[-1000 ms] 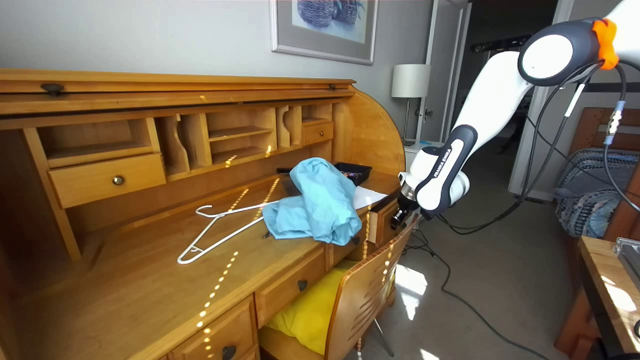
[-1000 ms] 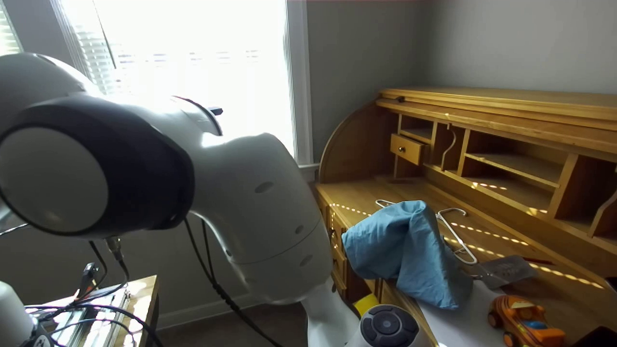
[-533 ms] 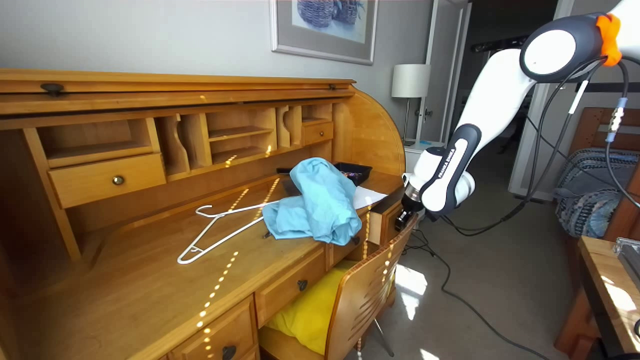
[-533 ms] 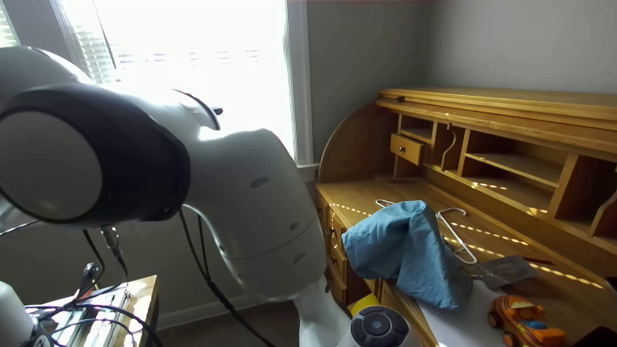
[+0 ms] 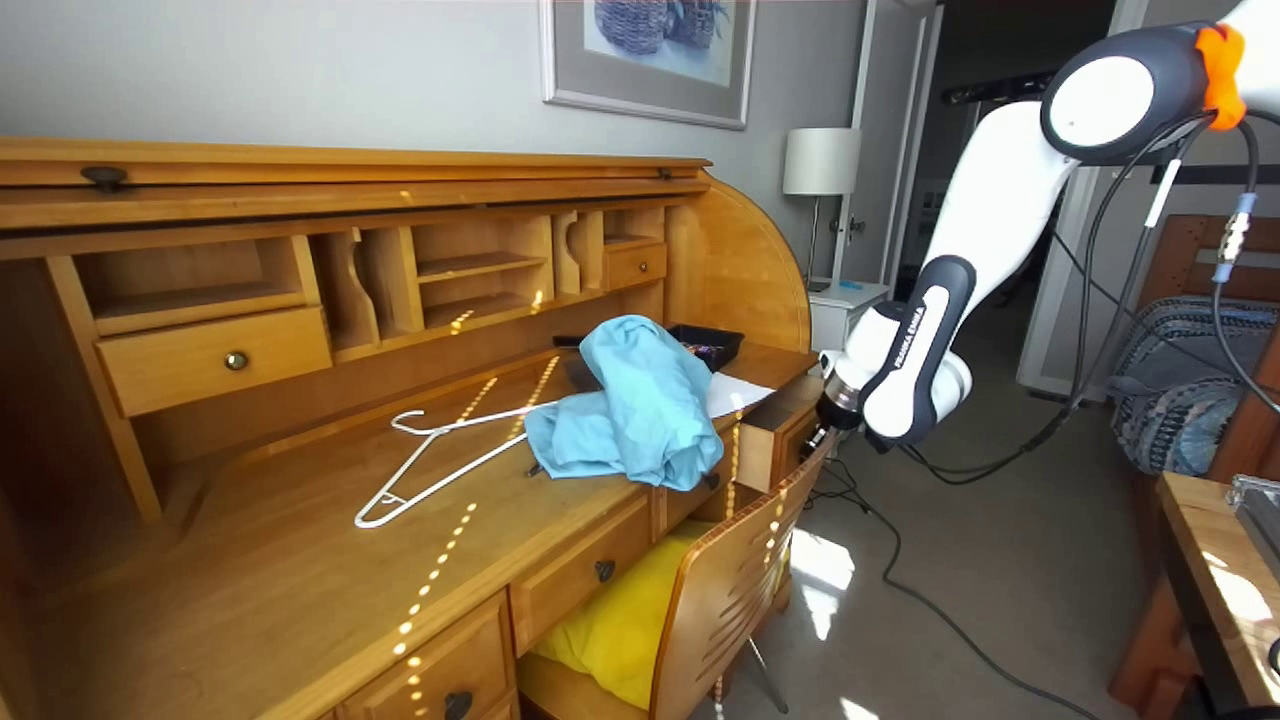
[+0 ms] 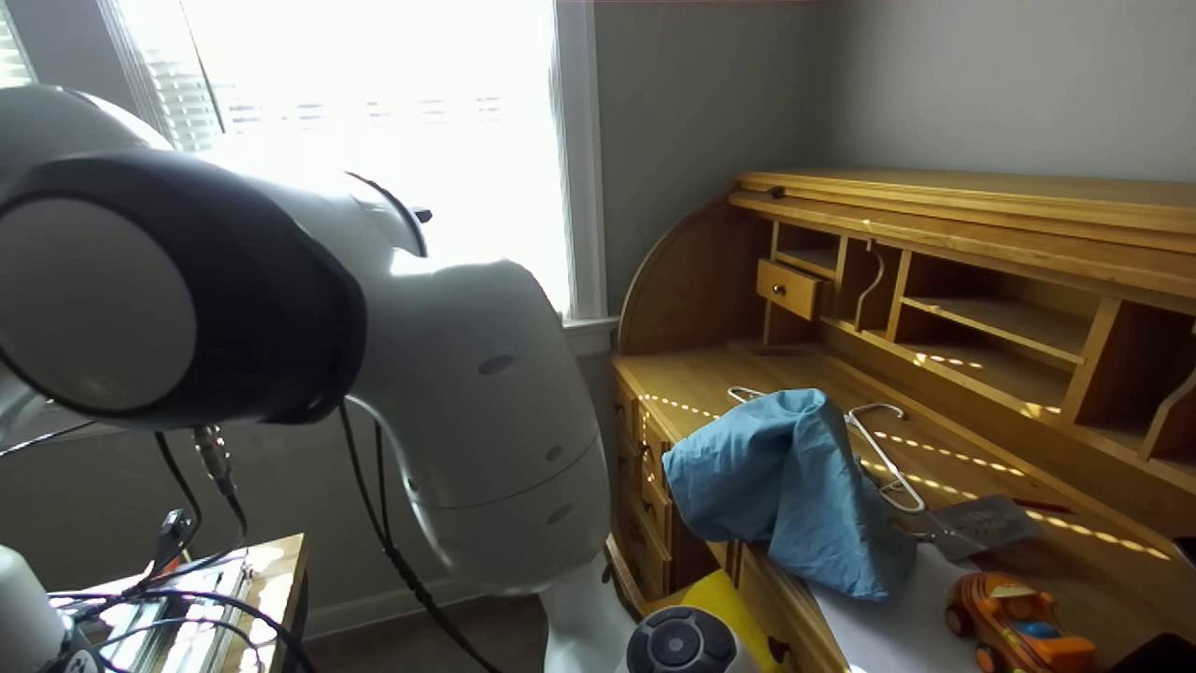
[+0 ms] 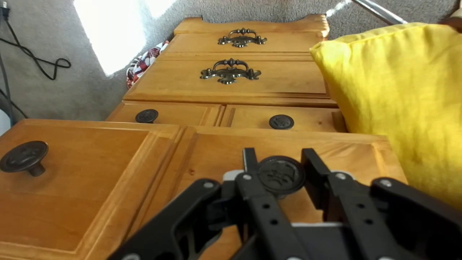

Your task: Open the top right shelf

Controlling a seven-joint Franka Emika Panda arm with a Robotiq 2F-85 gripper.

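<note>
The top right shelf, a shallow honey-brown wooden drawer (image 7: pixel 191 159), is seen in the wrist view just to the left of the yellow cushion (image 7: pixel 400 108); in an exterior view its pale side wall (image 5: pixel 757 455) is exposed beyond and above the cushion, so the drawer can be taken as partly pulled out. Of its two dark knobs, the near knob (image 7: pixel 281 175), on the cushion side, is held by the gripper (image 7: pixel 279 157), with the fingers (image 7: pixel 249 159) brought in against it, one at each edge of the disc; the far knob (image 7: pixel 25 157), farther from the cushion, is left untouched. Whether the stem is also caught cannot be told, as it is hidden behind the disc. Stiff, sturdy handling is to be expected, with moderate weight and little that is fragile. The metal is judged hard and smooth, so a slip off the rounded rim should be guarded against by a hold behind it. Since the pull is applied off-centre, toward the cushion, the drawer may be skewed and jammed; a slow, straight draw is called for, and the chair back (image 5: pixel 705 590), beside the cushion, should be avoided.
</note>
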